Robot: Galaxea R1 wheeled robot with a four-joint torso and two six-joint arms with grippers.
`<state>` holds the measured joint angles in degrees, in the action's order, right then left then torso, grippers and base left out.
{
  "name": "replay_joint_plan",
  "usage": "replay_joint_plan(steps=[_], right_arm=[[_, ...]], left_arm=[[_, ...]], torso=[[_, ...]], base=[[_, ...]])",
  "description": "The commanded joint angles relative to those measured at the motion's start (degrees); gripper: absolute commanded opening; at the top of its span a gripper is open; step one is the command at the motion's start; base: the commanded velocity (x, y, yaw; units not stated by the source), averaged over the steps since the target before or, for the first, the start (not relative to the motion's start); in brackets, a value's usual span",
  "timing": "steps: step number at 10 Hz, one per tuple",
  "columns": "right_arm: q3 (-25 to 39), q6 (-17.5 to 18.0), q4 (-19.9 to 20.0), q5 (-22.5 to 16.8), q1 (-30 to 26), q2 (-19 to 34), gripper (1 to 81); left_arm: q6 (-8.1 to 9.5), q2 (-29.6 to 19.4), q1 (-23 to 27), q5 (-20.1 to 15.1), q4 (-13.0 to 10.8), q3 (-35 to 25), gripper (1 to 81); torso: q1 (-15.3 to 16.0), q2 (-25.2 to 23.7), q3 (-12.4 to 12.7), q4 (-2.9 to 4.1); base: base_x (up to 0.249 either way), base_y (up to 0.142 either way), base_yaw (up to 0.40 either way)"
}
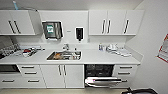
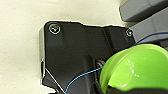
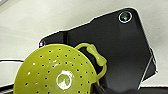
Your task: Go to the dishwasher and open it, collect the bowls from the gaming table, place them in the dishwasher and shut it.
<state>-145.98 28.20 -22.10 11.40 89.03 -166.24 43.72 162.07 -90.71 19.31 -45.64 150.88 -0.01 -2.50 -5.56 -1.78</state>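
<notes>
Head view: kitchenette straight ahead, white counter point(image 1: 100, 58) running wall to wall, sink point(image 1: 64, 55) let into its middle. The dishwasher point(image 1: 100, 75) sits under the counter toward its right end — door point(image 1: 103, 81) dropped open, dark rack space showing above it. Cabinets point(image 1: 62, 75) to its left are closed. Left wrist view: a lime-green bowl point(image 2: 135, 67) rides close against the wrist plate, apparently carried by the left gripper; the fingers themselves can't be made out, so how far they are open I cannot tell. A thin blue cable point(image 2: 82, 76) crosses in front of the plate. Right wrist view: a yellow-green perforated bowl point(image 3: 53, 72) — strainer-like, holes all over, with a looped handle point(image 3: 96, 58) at its rim — sits likewise close to the right wrist, seemingly carried; right finger spread also not readable. Judgement on handling: both look like thin moulded plastic, so light, stiff enough not to fold, not fragile, but glossy and likely slippery under a pinch. The rim is the natural hold on each; the loop on the perforated one offers a second purchase. Floor below is pale.
</notes>
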Motion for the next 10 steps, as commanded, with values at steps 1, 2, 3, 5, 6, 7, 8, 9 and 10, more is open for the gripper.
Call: replay_joint_plan(steps=[1, 2, 3, 5, 6, 7, 8, 9, 10], right_arm=[[0.53, -0.07, -0.57, -2.08, -2.31, 0.54, 1.0], [0.53, -0.07, -0.57, -2.08, -2.31, 0.54, 1.0], [0.53, -0.07, -0.57, -2.08, -2.31, 0.54, 1.0], [0.53, -0.07, -0.57, -2.08, -2.31, 0.45, 1.0], [0.53, -0.07, -0.57, -2.08, -2.40, 0.45, 1.0], [0.53, -0.07, -0.57, -2.08, -2.40, 0.45, 1.0], [0.53, -0.07, -0.57, -2.08, -2.40, 0.45, 1.0], [0.53, -0.07, -0.58, -2.08, -2.31, 0.45, 1.0], [0.53, -0.07, -0.57, -2.08, -2.40, 0.54, 1.0]], left_arm=[[0.05, -1.05, 1.80, -1.56, -0.15, 0.20, 1.0], [0.05, -0.96, 1.80, -1.56, -0.24, 0.20, 1.0], [0.05, -0.96, 1.80, -1.56, -0.24, 0.20, 1.0], [0.05, -0.78, 1.80, -1.56, -0.24, 0.20, 1.0], [0.05, -0.78, 1.80, -1.56, -0.24, 0.20, 1.0], [0.05, -0.78, 1.80, -1.56, -0.24, 0.29, 1.0], [0.05, -0.78, 1.80, -1.56, -0.24, 0.38, 1.0], [0.05, -0.78, 1.80, -1.56, -0.24, 0.37, 1.0], [0.05, -0.78, 1.80, -1.56, -0.24, 0.38, 1.0]], torso=[[0.01, 0.00, 0.00, 0.00], [0.01, 0.00, 0.00, 0.00], [0.01, 0.00, 0.00, 0.00], [0.01, 0.00, 0.00, 0.00], [0.01, 0.00, 0.00, 0.00], [0.01, 0.00, 0.00, 0.00], [0.01, -0.02, 0.00, 0.00], [0.01, 0.00, -0.02, 0.00], [0.08, 0.04, -0.02, 0.00]], base=[[0.116, 0.000, 0.000], [0.116, 0.000, 0.000], [0.117, 0.000, 0.000], [0.116, 0.000, 0.000], [0.117, 0.000, 0.000], [0.117, 0.000, 0.000], [0.117, 0.000, 0.000], [0.117, 0.000, 0.000], [0.121, 0.000, 0.000]])
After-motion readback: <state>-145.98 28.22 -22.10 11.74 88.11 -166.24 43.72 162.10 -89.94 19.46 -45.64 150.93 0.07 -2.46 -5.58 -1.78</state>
